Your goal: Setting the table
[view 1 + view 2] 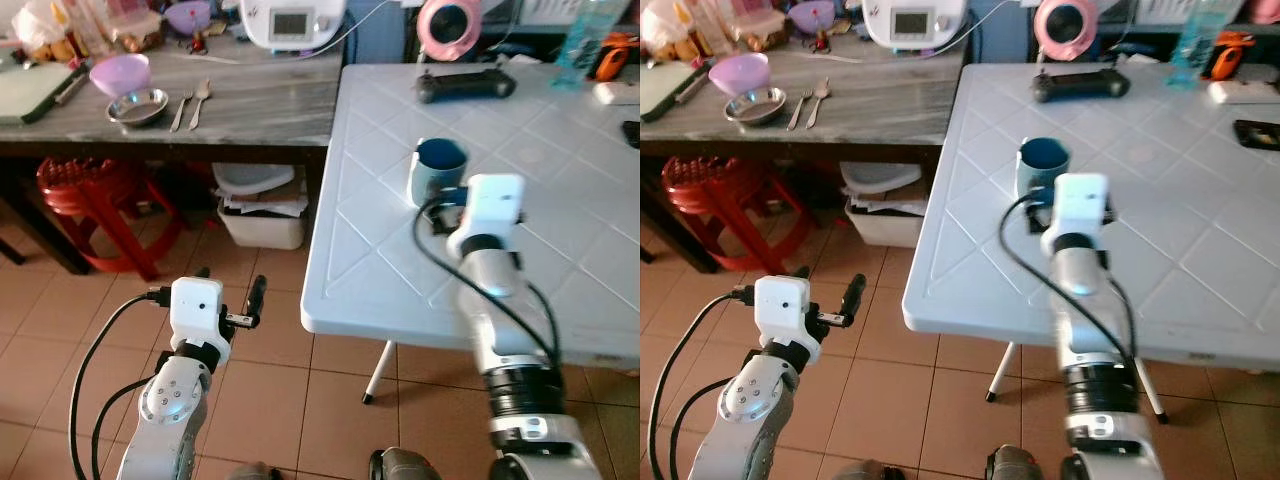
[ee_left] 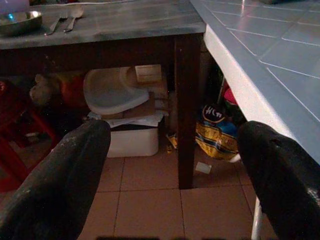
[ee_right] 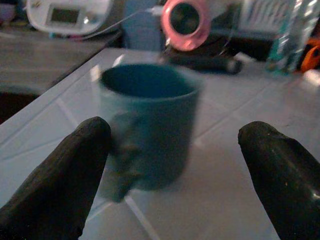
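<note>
Careful | right gripper open, blue mug at 12 o'clock, unheld | your advance may topple it | left gripper open, idle.

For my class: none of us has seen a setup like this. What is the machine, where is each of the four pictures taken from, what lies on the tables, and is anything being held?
This is a two-armed robot. Two pictures come from cameras in its head, looking down; the others from cameras on each wrist. The right gripper is open, its black fingers apart, facing a blue mug on the white table; nothing is held. The left gripper hangs open above the tiled floor. On the grey table lie a purple bowl, a metal bowl, and a fork and spoon.
</note>
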You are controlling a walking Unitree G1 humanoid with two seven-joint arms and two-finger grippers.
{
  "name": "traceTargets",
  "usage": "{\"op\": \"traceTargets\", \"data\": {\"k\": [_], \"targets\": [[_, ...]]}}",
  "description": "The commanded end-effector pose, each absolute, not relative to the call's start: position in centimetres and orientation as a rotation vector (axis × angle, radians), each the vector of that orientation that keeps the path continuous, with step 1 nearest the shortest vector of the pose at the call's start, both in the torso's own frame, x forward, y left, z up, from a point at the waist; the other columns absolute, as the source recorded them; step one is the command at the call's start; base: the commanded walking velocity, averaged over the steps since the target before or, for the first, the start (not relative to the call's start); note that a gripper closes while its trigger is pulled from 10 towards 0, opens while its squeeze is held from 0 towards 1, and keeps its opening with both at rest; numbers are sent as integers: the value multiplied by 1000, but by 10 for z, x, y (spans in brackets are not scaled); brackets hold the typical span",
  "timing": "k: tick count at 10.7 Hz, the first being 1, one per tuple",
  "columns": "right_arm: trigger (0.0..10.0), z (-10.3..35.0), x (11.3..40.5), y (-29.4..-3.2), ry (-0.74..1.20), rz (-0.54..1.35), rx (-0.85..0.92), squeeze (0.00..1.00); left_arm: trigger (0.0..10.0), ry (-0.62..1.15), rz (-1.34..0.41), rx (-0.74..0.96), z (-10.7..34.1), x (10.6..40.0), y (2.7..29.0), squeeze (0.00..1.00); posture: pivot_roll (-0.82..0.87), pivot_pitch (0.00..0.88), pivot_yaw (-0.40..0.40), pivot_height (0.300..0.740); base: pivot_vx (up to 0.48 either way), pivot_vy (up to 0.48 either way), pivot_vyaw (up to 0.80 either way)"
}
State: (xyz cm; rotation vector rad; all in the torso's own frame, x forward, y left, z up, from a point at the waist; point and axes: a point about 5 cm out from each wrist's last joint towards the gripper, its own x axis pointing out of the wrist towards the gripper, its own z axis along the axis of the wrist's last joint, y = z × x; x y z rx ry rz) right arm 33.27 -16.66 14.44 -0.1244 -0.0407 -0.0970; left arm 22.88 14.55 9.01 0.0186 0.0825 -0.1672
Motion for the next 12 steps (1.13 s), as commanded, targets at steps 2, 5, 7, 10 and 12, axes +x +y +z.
{"op": "traceTargets", "data": {"k": [2, 5, 7, 10, 12], "targets": [[10000, 145, 337, -155, -24, -56, -121, 0, 10000, 86, -159, 35, 92, 227, 147, 0, 42, 96, 75, 740, 0, 0, 0], [10000, 148, 342, -158, -16, -64, -130, 0, 10000, 88, -162, 30, 94, 227, 145, 0, 37, 99, 71, 740, 0, 0, 0], [10000, 151, 340, -162, -29, -76, -131, 0, 10000, 91, -162, 29, 93, 227, 145, 0, 38, 101, 69, 740, 0, 0, 0], [10000, 147, 334, -175, -21, -116, -148, 0, 10000, 90, -165, 29, 94, 227, 146, 0, 41, 99, 70, 740, 0, 0, 0], [10000, 152, 337, -193, -30, -172, -153, 0, 10000, 86, -173, 30, 95, 228, 146, 0, 43, 98, 75, 740, 0, 0, 0]]}}
